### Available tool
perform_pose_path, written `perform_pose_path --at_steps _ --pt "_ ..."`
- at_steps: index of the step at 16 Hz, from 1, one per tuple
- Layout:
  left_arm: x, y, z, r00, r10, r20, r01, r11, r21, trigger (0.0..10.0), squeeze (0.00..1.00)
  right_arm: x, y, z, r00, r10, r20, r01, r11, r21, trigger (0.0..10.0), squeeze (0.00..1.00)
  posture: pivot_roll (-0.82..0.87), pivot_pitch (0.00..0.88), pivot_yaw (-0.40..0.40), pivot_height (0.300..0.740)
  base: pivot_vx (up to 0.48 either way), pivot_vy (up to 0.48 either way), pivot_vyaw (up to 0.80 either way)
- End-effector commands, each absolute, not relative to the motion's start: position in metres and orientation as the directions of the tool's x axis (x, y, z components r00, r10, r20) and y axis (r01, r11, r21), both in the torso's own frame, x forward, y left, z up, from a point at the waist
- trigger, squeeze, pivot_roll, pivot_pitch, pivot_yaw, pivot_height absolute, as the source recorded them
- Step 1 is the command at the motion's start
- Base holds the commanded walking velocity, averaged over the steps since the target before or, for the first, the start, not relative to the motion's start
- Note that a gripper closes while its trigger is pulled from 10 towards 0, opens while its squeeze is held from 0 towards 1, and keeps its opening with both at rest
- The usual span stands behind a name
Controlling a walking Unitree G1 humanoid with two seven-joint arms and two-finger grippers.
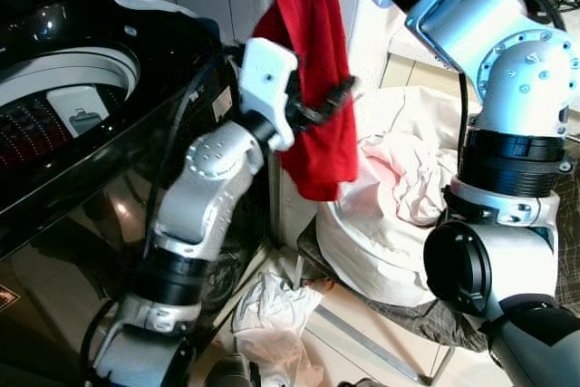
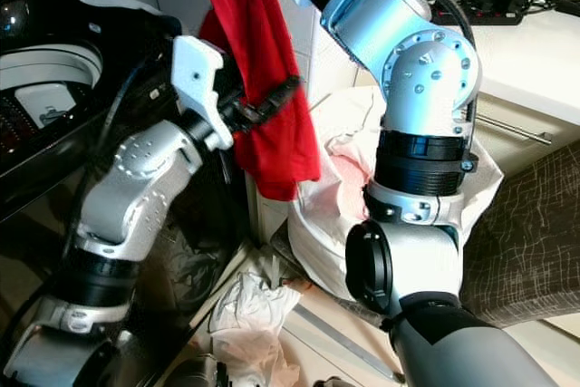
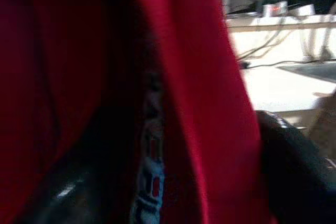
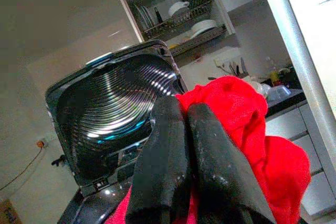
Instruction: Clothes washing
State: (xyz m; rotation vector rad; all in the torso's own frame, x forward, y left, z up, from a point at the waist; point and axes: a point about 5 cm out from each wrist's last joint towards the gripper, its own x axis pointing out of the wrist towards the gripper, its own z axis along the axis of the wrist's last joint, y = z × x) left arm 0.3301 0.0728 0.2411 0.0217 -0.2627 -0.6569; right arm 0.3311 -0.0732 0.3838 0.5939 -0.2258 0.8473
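Note:
A red garment (image 1: 317, 61) hangs in front of me, beside the black top-loading washing machine (image 1: 82, 160), whose drum (image 1: 45, 111) is open on my left. My right gripper (image 4: 184, 111) is shut on the garment's top end, fingers pressed together over the red cloth, high above the scene. My left gripper (image 1: 328, 101) reaches in from the machine side and its black fingers (image 2: 272, 97) are open around the garment about halfway down. Red cloth (image 3: 184, 103) hangs right in front of the left wrist camera. The garment's lower end dangles free above a laundry bag.
A white laundry bag (image 1: 390, 242) holding white and pink clothes (image 1: 408, 174) sits on a fabric-covered chair right of the machine. A crumpled white cloth (image 1: 272, 314) lies on the floor below. A counter with cables (image 2: 535, 15) and patterned fabric (image 2: 535, 224) are at right. The machine's lid (image 4: 115, 114) stands raised.

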Motion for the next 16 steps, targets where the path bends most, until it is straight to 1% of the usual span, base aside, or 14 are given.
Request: perform_pose_path --at_steps 1,6,16 --pt "0.335 0.076 0.246 0.779 -0.575 0.249 0.57 0.815 0.1 0.0 0.0 0.326 -0.077 0.387 0.644 0.629 0.435 -0.765 0.508 0.397 0.0 0.0 0.0 0.0 0.031 0.74 0.0 0.0 0.0" --pt "0.343 0.086 0.25 0.823 -0.498 0.273 0.497 0.864 0.078 0.0 0.0 0.324 -0.084 0.384 0.668 0.603 0.437 -0.744 0.528 0.409 0.0 0.0 -0.01 0.0 0.044 0.74 0.0 0.0 0.0" --pt "0.35 0.094 0.252 0.843 -0.461 0.277 0.456 0.886 0.086 0.0 0.0 0.323 -0.083 0.383 0.673 0.598 0.435 -0.74 0.532 0.412 0.0 0.0 -0.01 0.0 0.051 0.74 0.0 0.0 0.0"
